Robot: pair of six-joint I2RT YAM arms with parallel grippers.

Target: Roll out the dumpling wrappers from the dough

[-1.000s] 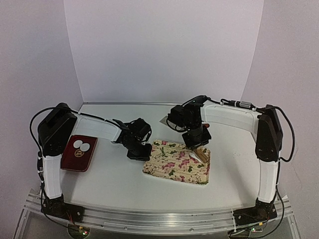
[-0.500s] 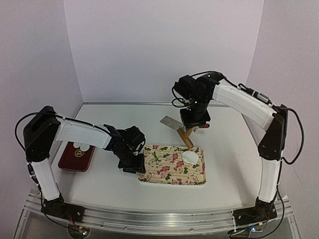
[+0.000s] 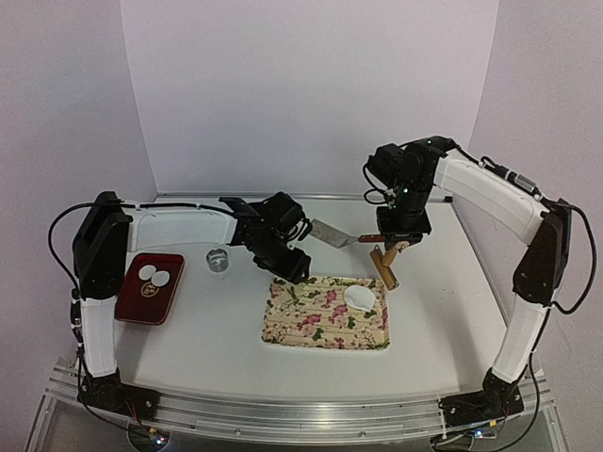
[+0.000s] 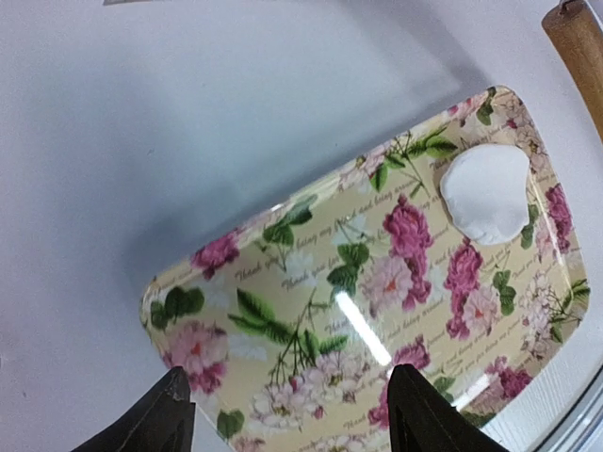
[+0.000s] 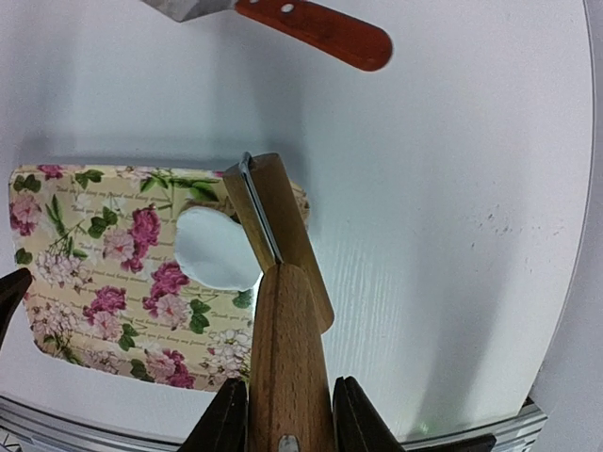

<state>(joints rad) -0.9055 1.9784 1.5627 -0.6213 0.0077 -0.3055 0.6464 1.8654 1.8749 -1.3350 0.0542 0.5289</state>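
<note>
Left gripper (image 4: 287,369) spread wide, empty, above floral tray (image 3: 316,320); right gripper (image 5: 289,386) clamping wooden-handled tool (image 5: 283,320); white dough disc (image 5: 212,250) at tray's far right

A white table (image 3: 188,348) fills the bottom of the enclosure, its surface smooth with a faint sheen. At twelve o'clock a plain pale-lavender back wall (image 3: 301,94) rises. A matching left wall (image 3: 57,113) closes in at nine o'clock and a right wall (image 3: 551,85) at three o'clock. An aluminium rail (image 3: 301,414) runs along the table's edge at six o'clock. The light is soft and even, and the shadows are faint.
</note>
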